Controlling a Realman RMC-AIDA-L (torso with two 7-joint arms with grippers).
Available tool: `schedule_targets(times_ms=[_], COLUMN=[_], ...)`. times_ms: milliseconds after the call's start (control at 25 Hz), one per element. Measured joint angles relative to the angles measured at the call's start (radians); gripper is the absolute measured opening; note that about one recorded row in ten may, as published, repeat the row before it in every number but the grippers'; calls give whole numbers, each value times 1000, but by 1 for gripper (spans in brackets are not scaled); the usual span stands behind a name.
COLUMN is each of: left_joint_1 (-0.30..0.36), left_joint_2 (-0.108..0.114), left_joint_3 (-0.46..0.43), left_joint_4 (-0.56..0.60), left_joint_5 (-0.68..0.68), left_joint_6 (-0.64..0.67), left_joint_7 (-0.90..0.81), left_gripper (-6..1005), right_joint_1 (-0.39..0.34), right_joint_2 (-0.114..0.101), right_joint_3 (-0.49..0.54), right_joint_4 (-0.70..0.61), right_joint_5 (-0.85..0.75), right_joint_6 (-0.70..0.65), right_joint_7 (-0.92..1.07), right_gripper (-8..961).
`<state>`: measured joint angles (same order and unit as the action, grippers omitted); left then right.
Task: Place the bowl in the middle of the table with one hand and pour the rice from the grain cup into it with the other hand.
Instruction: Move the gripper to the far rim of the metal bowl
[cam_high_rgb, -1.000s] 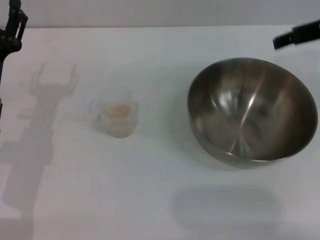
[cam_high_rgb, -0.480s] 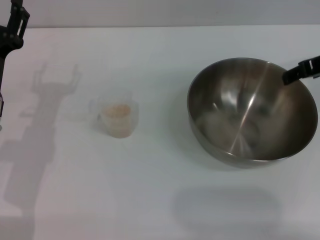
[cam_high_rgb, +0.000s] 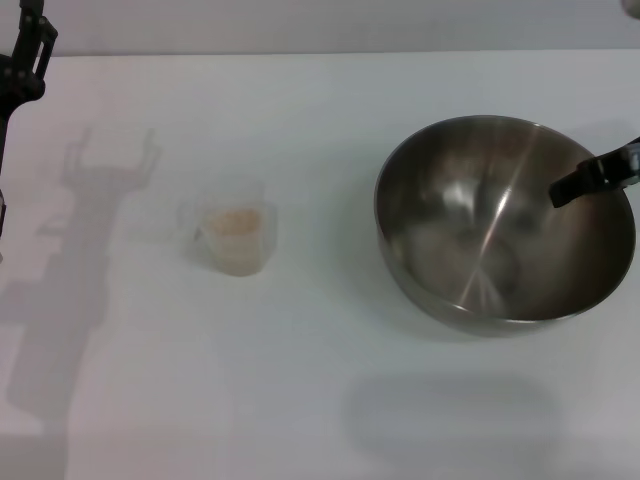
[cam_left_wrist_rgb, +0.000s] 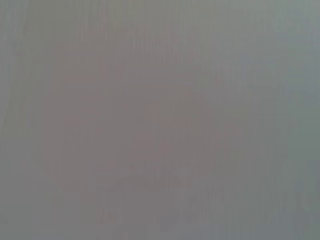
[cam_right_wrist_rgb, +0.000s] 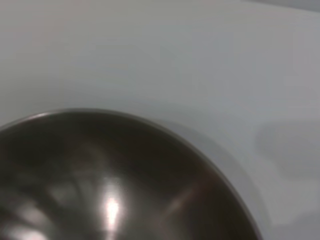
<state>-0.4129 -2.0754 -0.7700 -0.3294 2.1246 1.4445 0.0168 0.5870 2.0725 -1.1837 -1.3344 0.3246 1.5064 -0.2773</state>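
The steel bowl (cam_high_rgb: 440, 215) stands empty on the right of the white table (cam_high_rgb: 300, 390). It also fills the lower part of the right wrist view (cam_right_wrist_rgb: 100, 175). My right gripper (cam_high_rgb: 596, 177) comes in from the right edge, with a black finger over the bowl's right rim. The clear grain cup (cam_high_rgb: 236, 243) stands upright left of centre, holding beige rice (cam_high_rgb: 238, 221). My left gripper (cam_high_rgb: 30, 52) hangs high at the far left, well away from the cup. Its shadow on the table shows two prongs spread apart.
The left arm's shadow (cam_high_rgb: 70, 260) falls across the table's left side. Bare white table lies between the cup and the bowl. The left wrist view shows only blank pale surface (cam_left_wrist_rgb: 160, 120).
My right gripper has come down from the far right corner and now sits over the bowl's right rim. The left arm, cup and bowl have not moved.
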Motion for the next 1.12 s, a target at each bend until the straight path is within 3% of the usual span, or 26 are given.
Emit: schedule_targets(times_ms=[160, 960, 1120], left_joint_1=[0, 3, 4], left_joint_2=[0, -2, -2], left_joint_3=[-1, 2, 4], left_joint_4=[1, -5, -5], left_joint_5=[0, 0, 0], left_joint_6=[1, 7, 9], left_joint_7=[0, -1, -1], left_gripper=[817, 817, 818], right_joint_1=[-4, 3, 2], right_joint_2=[1, 1, 1], right_joint_3=[-30, -41, -41], right_joint_4=[3, 0, -16], right_joint_5=[-2, 3, 7], right_joint_6=[-15, -16, -24], right_joint_7=[-9, -49, -51], right_gripper=[708, 85, 83])
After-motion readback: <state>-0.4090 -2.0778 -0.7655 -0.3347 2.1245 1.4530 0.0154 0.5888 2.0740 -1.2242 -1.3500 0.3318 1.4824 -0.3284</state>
